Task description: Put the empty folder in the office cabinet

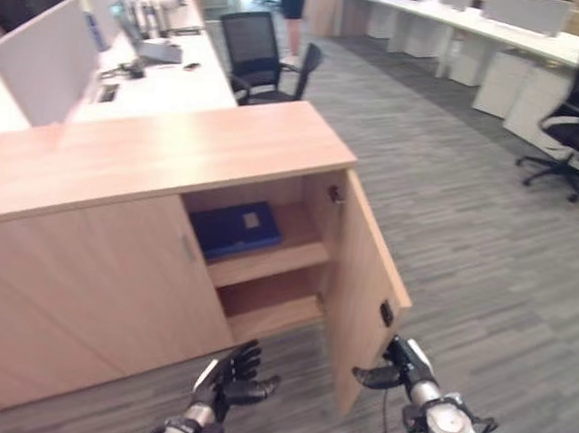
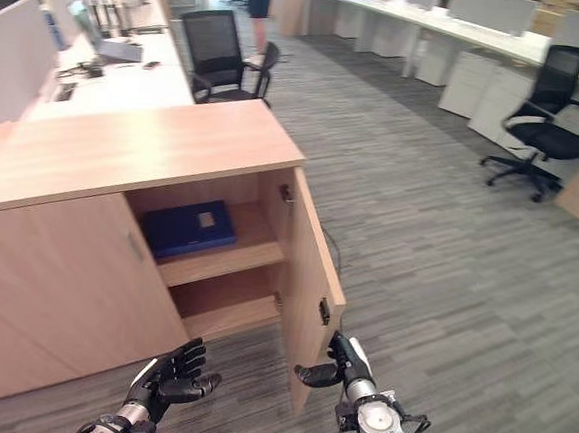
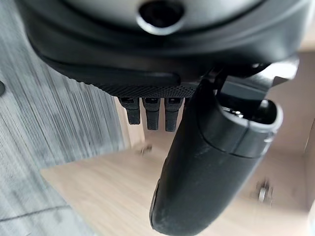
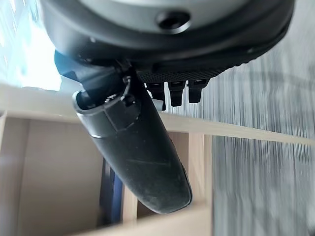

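Blue folder (image 1: 235,228) with pale label, unreadable, flat on cabinet's (image 1: 154,156) upper shelf, door (image 1: 366,283) open. Left hand (image 1: 224,380) low before cabinet, fingers relaxed, empty. Right hand (image 1: 394,365) by door edge, fingers loose, empty.

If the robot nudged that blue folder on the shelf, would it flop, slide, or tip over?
The blue folder lies flat on the upper shelf of the cabinet, so tipping seems unlikely. It keeps a straight, boxy outline, which suggests a fairly stiff cover rather than a floppy one. On smooth wood, a push would probably just slide it.
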Controlling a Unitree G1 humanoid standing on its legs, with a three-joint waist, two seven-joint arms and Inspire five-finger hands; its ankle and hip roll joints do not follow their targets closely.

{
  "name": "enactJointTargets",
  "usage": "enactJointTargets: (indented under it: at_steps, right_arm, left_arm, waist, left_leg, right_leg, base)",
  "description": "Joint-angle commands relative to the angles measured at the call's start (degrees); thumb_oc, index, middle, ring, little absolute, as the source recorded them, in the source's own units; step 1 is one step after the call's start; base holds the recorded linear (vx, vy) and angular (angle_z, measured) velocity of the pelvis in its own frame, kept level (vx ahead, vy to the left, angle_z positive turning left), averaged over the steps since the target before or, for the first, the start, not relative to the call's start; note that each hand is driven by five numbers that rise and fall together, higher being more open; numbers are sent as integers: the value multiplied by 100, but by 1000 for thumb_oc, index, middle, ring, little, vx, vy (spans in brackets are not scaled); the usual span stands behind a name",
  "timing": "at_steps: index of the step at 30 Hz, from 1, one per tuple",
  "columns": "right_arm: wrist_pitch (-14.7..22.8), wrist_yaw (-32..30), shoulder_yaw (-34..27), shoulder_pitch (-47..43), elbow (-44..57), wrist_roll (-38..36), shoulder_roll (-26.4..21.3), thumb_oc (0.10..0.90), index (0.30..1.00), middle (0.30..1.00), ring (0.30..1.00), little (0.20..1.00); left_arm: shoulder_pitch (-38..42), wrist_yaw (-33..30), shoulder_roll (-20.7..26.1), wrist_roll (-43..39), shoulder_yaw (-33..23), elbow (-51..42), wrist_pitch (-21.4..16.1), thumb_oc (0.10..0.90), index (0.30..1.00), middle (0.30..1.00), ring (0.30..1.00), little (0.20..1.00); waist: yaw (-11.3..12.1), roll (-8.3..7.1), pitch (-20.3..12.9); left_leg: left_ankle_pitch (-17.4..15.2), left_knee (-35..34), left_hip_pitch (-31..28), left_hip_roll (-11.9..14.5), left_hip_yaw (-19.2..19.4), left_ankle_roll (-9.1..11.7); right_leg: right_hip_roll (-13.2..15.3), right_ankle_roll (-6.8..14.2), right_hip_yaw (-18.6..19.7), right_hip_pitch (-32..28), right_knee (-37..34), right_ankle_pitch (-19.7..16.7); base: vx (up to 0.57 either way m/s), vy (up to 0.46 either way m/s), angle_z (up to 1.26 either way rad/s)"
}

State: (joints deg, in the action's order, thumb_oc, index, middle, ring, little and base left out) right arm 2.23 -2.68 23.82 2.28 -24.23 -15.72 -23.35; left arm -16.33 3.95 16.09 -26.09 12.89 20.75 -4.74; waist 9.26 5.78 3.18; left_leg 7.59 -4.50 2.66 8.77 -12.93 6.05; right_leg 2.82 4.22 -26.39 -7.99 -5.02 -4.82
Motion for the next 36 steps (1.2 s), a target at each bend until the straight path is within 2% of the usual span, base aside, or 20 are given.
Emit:
enactJointTargets:
  at_steps: [1,2,4,6,8,10,11,13,14,15,17,18,20,22,23,24,29,31,33,36]
  right_arm:
    - [713,279,-36,-887,628,33,401,800,900,900,900,900]
    - [698,261,-34,-870,657,39,395,800,900,900,900,900]
    - [656,210,-88,-843,690,106,413,800,900,900,900,900]
    - [608,236,-86,-831,739,113,460,800,900,900,900,900]
    - [588,243,-154,-817,866,47,581,800,900,900,900,900]
    - [573,230,-170,-826,892,19,630,800,900,900,900,900]
    - [586,192,-284,-826,1003,-15,684,800,900,900,900,900]
    - [589,143,-417,-825,1028,-19,725,800,900,900,900,900]
    - [576,118,-489,-895,997,-22,763,800,900,900,900,900]
    - [581,62,-560,-974,982,-36,782,800,900,900,900,900]
    - [593,9,-644,-1004,1023,-60,811,800,900,900,900,900]
    - [646,-79,-816,-1003,1018,-127,838,800,900,900,900,900]
    - [701,-251,-1161,-949,956,-278,817,800,900,900,900,900]
    - [803,-458,-1538,-977,858,-508,751,800,900,900,900,900]
    - [870,-583,-1758,-1049,775,-582,697,800,900,900,900,900]
    - [916,-749,-2078,-1069,531,-603,575,800,900,900,900,900]
    - [984,-1016,-2655,-1253,-27,-621,210,800,900,900,900,900]
    - [911,-1019,-2859,-1450,-513,-726,-212,800,900,900,900,900]
    - [907,-990,-2851,-1531,-655,-741,-368,800,900,900,900,900]
    - [805,-746,-2716,-1903,-1226,-996,-1016,800,900,900,900,900]
  left_arm:
    - [792,-176,309,107,-182,-245,-572,800,900,900,900,900]
    - [805,-184,279,97,-191,-230,-568,800,900,900,900,900]
    - [680,-110,297,99,-217,-308,-578,800,900,900,900,900]
    - [582,-72,306,101,-235,-323,-582,800,900,900,900,900]
    - [565,-51,420,180,-246,-309,-552,800,900,900,900,900]
    - [578,-51,453,222,-232,-319,-528,800,900,900,900,900]
    - [616,-9,525,264,-222,-412,-487,800,900,900,900,900]
    - [651,14,597,337,-199,-512,-477,800,900,900,900,900]
    - [640,-8,643,377,-209,-557,-488,800,900,900,900,900]
    - [644,-13,698,382,-227,-590,-494,800,900,900,900,900]
    - [657,-30,735,364,-235,-609,-492,800,900,900,900,900]
    - [677,-57,786,366,-253,-607,-512,800,900,900,900,900]
    - [646,-76,806,316,-280,-661,-538,800,900,900,900,900]
    - [648,-70,811,245,-283,-661,-555,800,900,900,900,900]
    - [641,-43,833,183,-299,-684,-574,800,900,900,900,900]
    - [688,-27,865,160,-308,-597,-618,800,900,900,900,900]
    - [598,127,850,169,-391,-552,-620,800,900,900,900,900]
    - [501,246,880,112,-394,-546,-591,800,900,900,900,900]
    - [466,281,873,82,-392,-567,-593,800,900,900,900,900]
    - [409,398,967,-16,-302,-633,-561,800,900,900,900,900]
  waist:
    - [194,-613,535]
    - [125,-614,530]
    - [-94,-522,426]
    - [-73,-482,348]
    - [22,-544,214]
    - [83,-580,195]
    - [143,-654,188]
    - [159,-688,216]
    - [141,-706,271]
    - [135,-686,323]
    - [142,-657,376]
    - [144,-612,399]
    - [50,-591,420]
    - [-32,-567,434]
    - [-46,-587,450]
    - [-135,-645,445]
    - [-76,-770,213]
    - [-6,-809,116]
    - [-1,-800,106]
    - [20,-823,86]
  left_leg:
    - [-336,701,393,-40,929,348]
    - [-322,804,438,172,1508,289]
    - [-254,837,189,728,3083,254]
    - [-277,664,80,661,3112,254]
    - [-390,430,-6,410,2809,204]
    - [-420,387,-15,319,2725,141]
    - [-525,358,-12,124,2587,-11]
    - [-674,350,-73,-46,2459,-169]
    - [-662,379,-73,-188,2502,-328]
    - [-690,342,-146,-256,2474,-405]
    - [-699,319,-189,-260,2442,-447]
    - [-693,295,-181,-228,2339,-471]
    - [-713,166,-291,-279,2058,-446]
    - [-749,150,-334,-312,1799,-359]
    - [-814,154,-378,-326,1694,-288]
    - [-896,135,-461,-348,1509,-205]
    - [-887,70,-500,-363,1471,-158]
    - [-886,36,-563,-289,1443,-97]
    - [-888,28,-587,-262,1426,-71]
    - [-851,-3,-653,-138,1362,51]
  right_leg:
    - [688,331,-4,-105,32,777]
    - [762,351,-155,-82,43,747]
    - [849,387,-609,-173,119,756]
    - [868,411,-655,-225,153,737]
    - [1051,492,-741,-409,404,849]
    - [1144,516,-853,-447,564,887]
    - [1402,609,-1011,-386,1056,922]
    - [1683,751,-968,-174,1783,704]
    - [1981,852,-983,54,2234,194]
    - [2149,972,-828,236,2681,-98]
    - [2211,1042,-644,432,3067,-191]
    - [2135,1066,-460,563,3197,-160]
    - [1833,991,79,766,3045,218]
    - [1547,803,358,764,2157,613]
    - [1533,769,398,784,1568,537]
    - [1485,838,714,712,965,470]
    - [1452,900,703,397,485,162]
    - [1368,870,645,222,301,203]
    - [1333,857,618,156,242,207]
    - [1187,799,571,-14,100,259]
  base:
    - [-127,99,68]
    - [-81,114,96]
    - [-50,217,146]
    - [57,162,144]
    - [191,156,88]
    - [120,165,85]
    - [121,248,91]
    - [94,258,100]
    - [41,251,116]
    - [-1,185,91]
    - [27,80,45]
    - [34,71,18]
    - [86,8,43]
    - [162,-125,57]
    - [217,-229,53]
    - [149,-170,54]
    - [116,-123,74]
    - [116,-149,-3]
    - [55,-83,-5]
    - [43,-152,12]
